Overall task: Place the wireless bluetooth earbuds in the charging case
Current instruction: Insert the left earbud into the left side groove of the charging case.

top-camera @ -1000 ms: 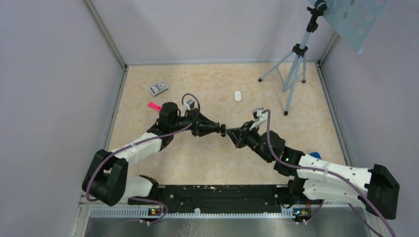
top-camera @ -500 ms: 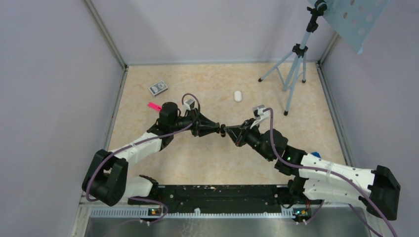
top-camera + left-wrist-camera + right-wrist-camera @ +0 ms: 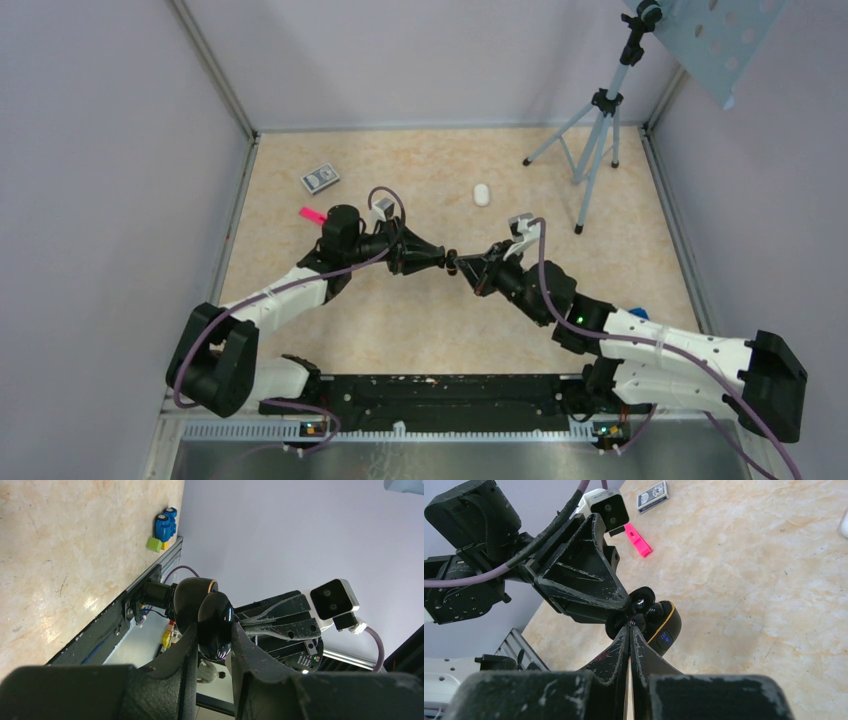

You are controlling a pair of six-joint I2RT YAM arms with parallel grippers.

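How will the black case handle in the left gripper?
Probably slippery: the case is glossy and rounded between the left gripper's fingers. Likely rigid shell. May twist if the right gripper pushes its earbud in.

Both arms reach in from the near edge and meet tip to tip over the middle of the tabletop. The left gripper (image 3: 449, 263) points toward the right edge, its fingers (image 3: 186, 652) clamped on either side of the charging case (image 3: 214, 625). The right gripper (image 3: 463, 270) angles toward the far-left corner, its fingers (image 3: 616, 652) pressed together to a thin slit, with the tips right at the case.
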